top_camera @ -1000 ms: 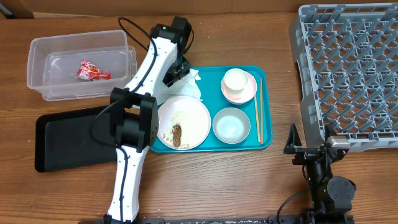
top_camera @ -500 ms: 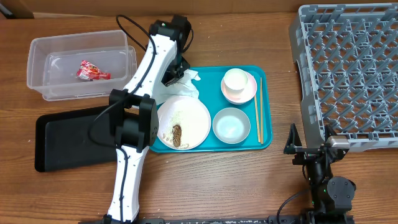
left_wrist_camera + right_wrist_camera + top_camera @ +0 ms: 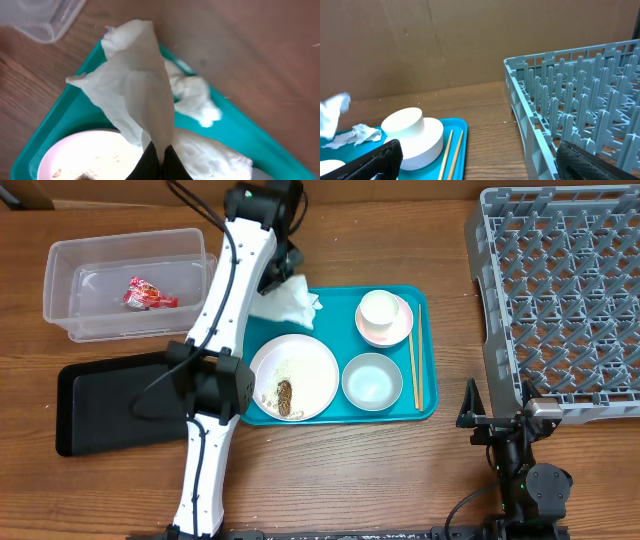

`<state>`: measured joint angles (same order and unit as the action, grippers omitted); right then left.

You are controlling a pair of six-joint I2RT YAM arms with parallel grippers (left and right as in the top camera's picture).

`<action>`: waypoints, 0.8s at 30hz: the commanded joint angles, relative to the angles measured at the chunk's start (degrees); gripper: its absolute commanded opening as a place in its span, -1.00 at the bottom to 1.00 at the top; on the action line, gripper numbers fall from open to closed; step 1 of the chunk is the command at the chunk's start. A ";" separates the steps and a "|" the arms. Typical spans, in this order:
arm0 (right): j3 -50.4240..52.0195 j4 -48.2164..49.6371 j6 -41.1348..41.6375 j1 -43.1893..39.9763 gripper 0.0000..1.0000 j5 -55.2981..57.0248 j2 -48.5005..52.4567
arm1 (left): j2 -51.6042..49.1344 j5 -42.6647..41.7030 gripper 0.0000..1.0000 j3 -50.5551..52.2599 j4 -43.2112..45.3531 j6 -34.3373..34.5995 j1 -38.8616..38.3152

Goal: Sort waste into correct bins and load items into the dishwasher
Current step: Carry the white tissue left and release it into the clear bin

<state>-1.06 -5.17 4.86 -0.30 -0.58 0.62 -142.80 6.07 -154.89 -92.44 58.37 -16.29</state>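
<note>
My left gripper [image 3: 162, 162] is shut on the white napkin [image 3: 142, 85], which hangs lifted over the teal tray's back-left corner; from overhead the napkin [image 3: 290, 300] shows beside the arm. The red wrapper [image 3: 148, 295] lies in the clear tub [image 3: 60, 280]. Beside the tub lies the black tray [image 3: 110, 405]. The white plate [image 3: 310, 370] carries rice and a brown lump [image 3: 284, 394]. The bowl [image 3: 372, 380], the cup [image 3: 381, 310] on its saucer and the chopsticks [image 3: 415, 355] rest on the teal tray. My right gripper [image 3: 480, 167] stands open near the dish rack [image 3: 560, 300].
The teal tray [image 3: 335, 300] sits mid-table between the tub and the rack. The right arm's gripper and wrist show at the front edge, just below the rack's near corner. A cardboard wall closes off the back of the table.
The left gripper shut on the napkin and rose toward the back of the table, pulling the napkin up off the tray. The right arm has not moved.
</note>
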 commanded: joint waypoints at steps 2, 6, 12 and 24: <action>0.59 0.33 -0.20 -0.11 1.00 0.52 -0.46 | 0.11 1.44 -0.92 -8.41 -1.53 0.37 3.34; 0.59 0.33 -0.22 -0.11 1.00 0.52 -0.46 | 0.11 2.12 -0.92 -13.11 -1.88 0.37 7.34; 0.59 0.33 -0.22 -0.11 1.00 0.52 -0.46 | 0.09 6.69 -0.92 -14.73 -1.86 0.35 15.17; 0.59 0.33 -0.20 -0.11 1.00 0.52 -0.46 | 0.02 5.77 0.93 -12.83 -0.81 -0.72 26.71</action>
<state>-1.06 -5.17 4.86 -0.30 -0.58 0.62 -142.80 11.51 -168.35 -93.17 58.37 9.26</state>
